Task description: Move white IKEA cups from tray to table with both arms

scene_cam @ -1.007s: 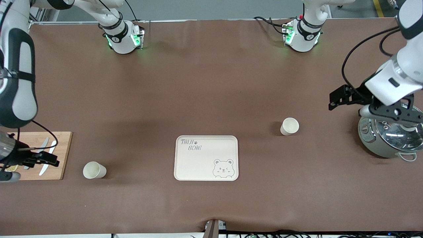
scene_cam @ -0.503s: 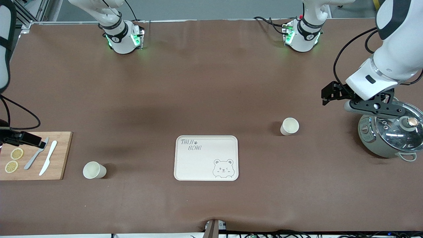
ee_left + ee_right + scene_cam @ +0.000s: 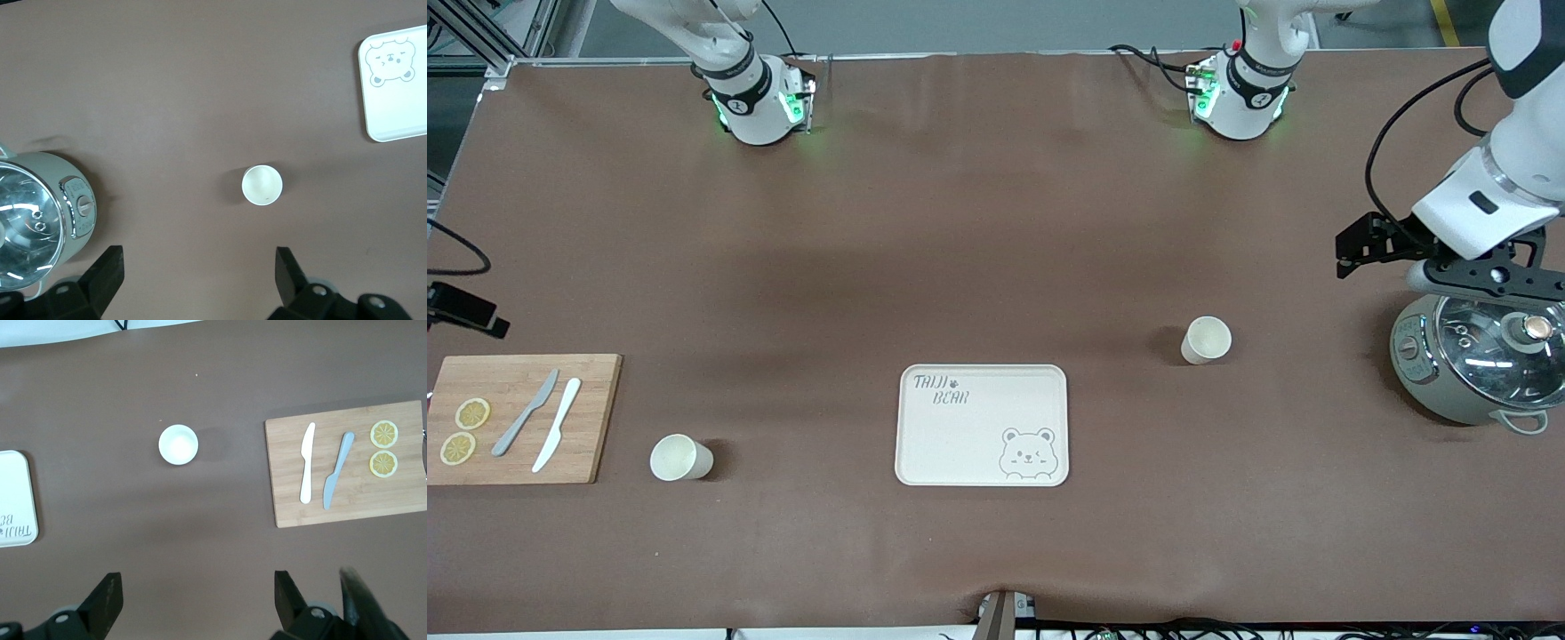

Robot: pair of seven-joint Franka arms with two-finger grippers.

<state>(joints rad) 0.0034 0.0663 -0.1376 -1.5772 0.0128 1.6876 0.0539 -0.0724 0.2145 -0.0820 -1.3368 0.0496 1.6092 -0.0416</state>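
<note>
Two white IKEA cups stand upright on the brown table. One cup (image 3: pixel 1207 340) stands between the bear tray (image 3: pixel 1049 378) and the pot, and it also shows in the left wrist view (image 3: pixel 261 185). The other cup (image 3: pixel 680 458) stands beside the cutting board and also shows in the right wrist view (image 3: pixel 178 444). My left gripper (image 3: pixel 198 270) is open and empty, high over the table beside the pot (image 3: pixel 1485 277). My right gripper (image 3: pixel 197 595) is open and empty, high over bare table near its cup and the board. In the front view only a black part of it (image 3: pixel 463 309) shows.
A grey-green pot with a glass lid (image 3: pixel 1480 364) stands at the left arm's end. A wooden cutting board (image 3: pixel 596 418) with two knives and two lemon slices lies at the right arm's end. The cream bear tray lies mid-table, nearer the front camera.
The right arm has lifted off the cutting board and nearly left the front view. The left gripper swung toward the table's middle, then back toward the pot. The cups have not moved.
</note>
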